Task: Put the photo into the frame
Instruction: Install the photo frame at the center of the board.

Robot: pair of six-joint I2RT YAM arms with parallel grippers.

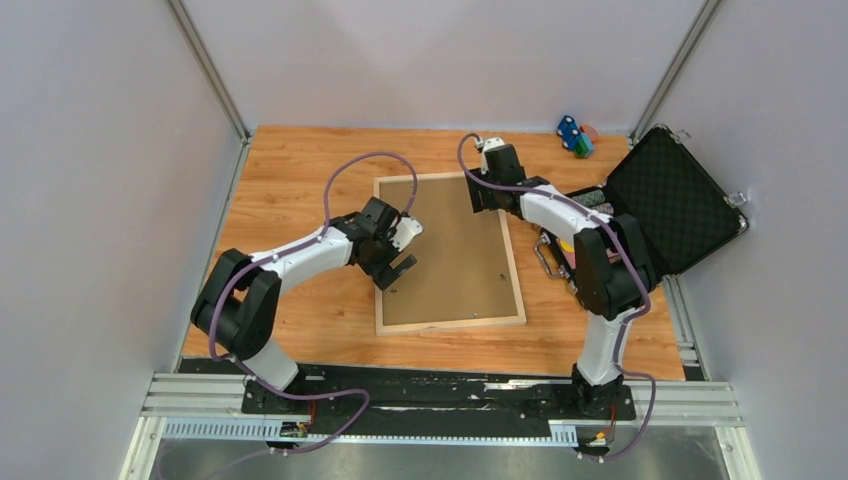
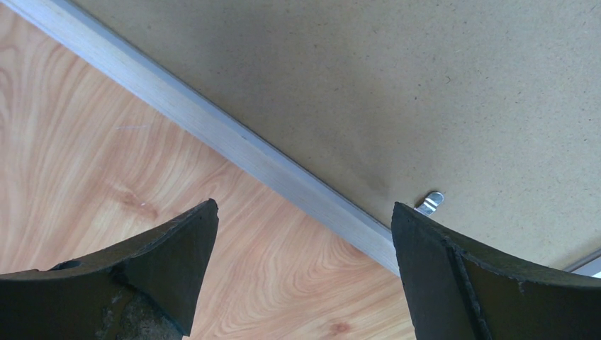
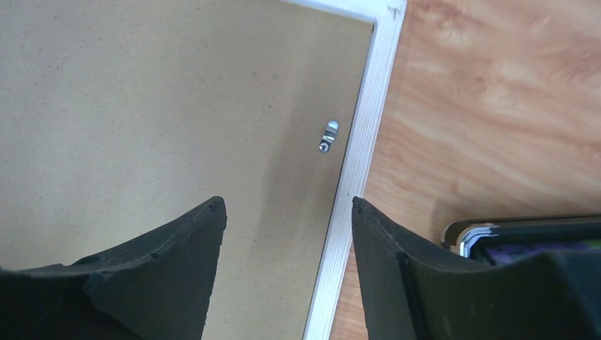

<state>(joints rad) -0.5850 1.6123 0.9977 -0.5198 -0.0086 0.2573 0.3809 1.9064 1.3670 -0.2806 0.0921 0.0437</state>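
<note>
Pale frame (image 1: 517, 280) holds brown backing board (image 1: 450, 260). Open black case (image 1: 672, 200), contents unclear. Fingers of left gripper (image 2: 303, 212) wide apart, right gripper (image 3: 289, 205) apart; nothing held.

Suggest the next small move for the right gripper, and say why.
Probably lower the right gripper onto the small silver metal tab: its jaws hang open just short of it, where the flat brown backing board meets the pale wooden frame.

You have a wooden table (image 1: 300, 320) with the frame (image 1: 450, 325) lying back up near its middle. Just right of the frame sits an open black case (image 1: 680, 200). Beyond the frame's far right corner lie small coloured toys (image 1: 574, 135).
</note>
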